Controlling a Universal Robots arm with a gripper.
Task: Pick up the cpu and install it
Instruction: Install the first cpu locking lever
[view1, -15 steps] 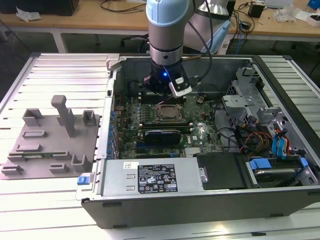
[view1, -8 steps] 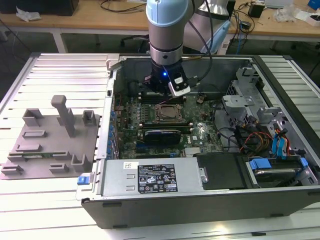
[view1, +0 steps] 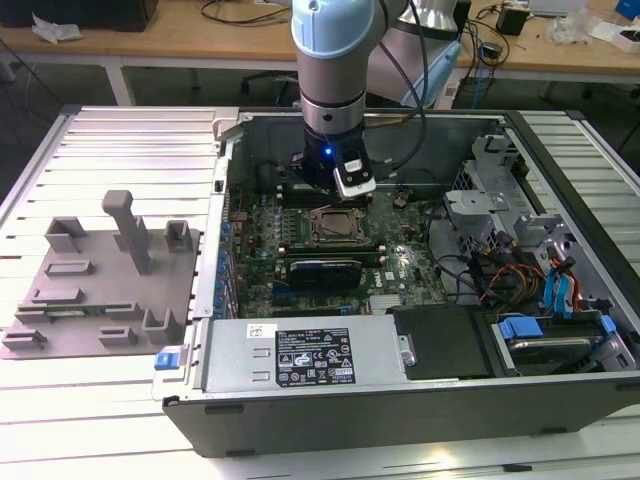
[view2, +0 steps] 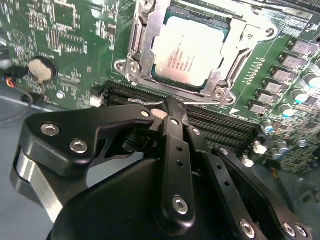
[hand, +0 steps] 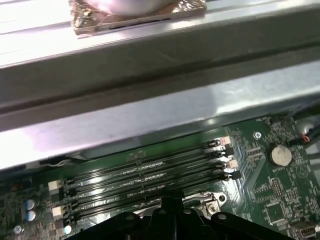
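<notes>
While the gripper (view2: 171, 106) hangs closed, empty, pale silver square cpu (view2: 190, 50), printed top, inside socket (view2: 143, 47)

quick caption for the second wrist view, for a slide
the cpu lying in its metal-framed socket, pincer poised beside it over the memory slots

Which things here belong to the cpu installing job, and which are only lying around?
Belonging to the job:
- cpu, lying in the socket
- gripper, over the memory slots beside that socket

Only lying around:
- grey fixture plate
- coin battery
- black card
- power supply box
</notes>
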